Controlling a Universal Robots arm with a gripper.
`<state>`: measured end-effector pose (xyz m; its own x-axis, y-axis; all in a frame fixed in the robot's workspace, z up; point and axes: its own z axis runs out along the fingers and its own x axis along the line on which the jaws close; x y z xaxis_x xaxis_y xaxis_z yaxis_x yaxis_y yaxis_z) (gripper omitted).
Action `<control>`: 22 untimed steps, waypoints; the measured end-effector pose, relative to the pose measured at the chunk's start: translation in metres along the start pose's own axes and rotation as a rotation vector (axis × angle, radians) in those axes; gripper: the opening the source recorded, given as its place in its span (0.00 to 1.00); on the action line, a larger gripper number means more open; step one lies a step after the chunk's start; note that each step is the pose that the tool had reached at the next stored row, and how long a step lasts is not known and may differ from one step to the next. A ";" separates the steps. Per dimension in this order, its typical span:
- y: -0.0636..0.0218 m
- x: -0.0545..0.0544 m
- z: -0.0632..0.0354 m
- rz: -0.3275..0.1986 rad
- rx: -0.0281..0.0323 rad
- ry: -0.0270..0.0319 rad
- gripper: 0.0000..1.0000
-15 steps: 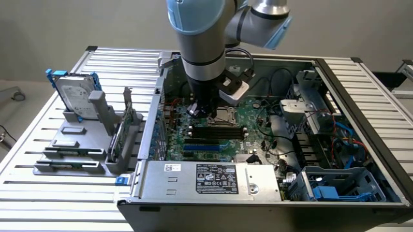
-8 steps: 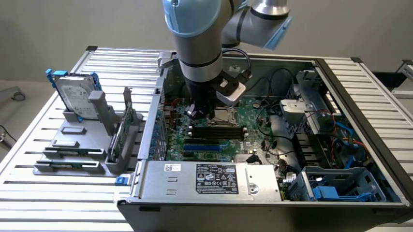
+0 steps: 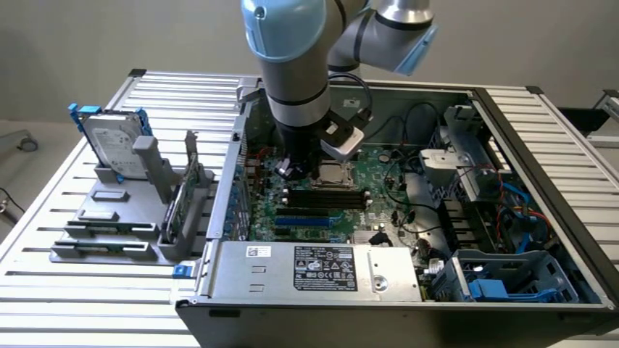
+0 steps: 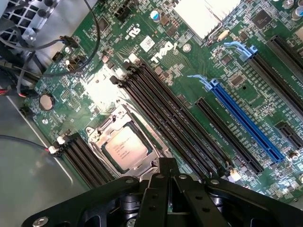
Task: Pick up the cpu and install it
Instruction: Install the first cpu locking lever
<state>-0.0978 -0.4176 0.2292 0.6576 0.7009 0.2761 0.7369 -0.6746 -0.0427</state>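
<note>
The cpu point(image 4: 125, 149), a small square chip with a silver-grey top, lies flat inside the dark metal-framed socket point(image 4: 101, 126) on the green motherboard point(image 4: 189, 61). My gripper point(image 4: 167, 164) hovers just beside the socket's edge, its black fingers pressed together with nothing between them. In the exterior view the gripper point(image 3: 293, 171) hangs inside the open computer case, right next to the socket with the cpu point(image 3: 335, 174).
Black memory slots point(image 4: 165, 118) and a blue expansion slot point(image 4: 246, 118) run beside the socket. A silver heatsink point(image 4: 203, 14) and loose cables point(image 4: 28, 52) lie nearby. A hard drive with blue brackets point(image 3: 111, 141) stands on a grey rack at the exterior view's left. The power supply point(image 3: 320, 272) sits at the case front.
</note>
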 end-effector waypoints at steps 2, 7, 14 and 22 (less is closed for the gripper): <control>-0.0015 0.000 0.0022 0.000 0.0001 0.0003 0.11; -0.0054 -0.001 0.0088 0.000 -0.0001 0.0000 0.11; -0.0072 -0.002 0.0150 0.000 -0.0019 -0.0018 0.11; -0.0086 -0.005 0.0190 -0.001 -0.0069 -0.0074 0.11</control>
<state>-0.1042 -0.4106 0.2100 0.6579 0.7035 0.2690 0.7367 -0.6753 -0.0357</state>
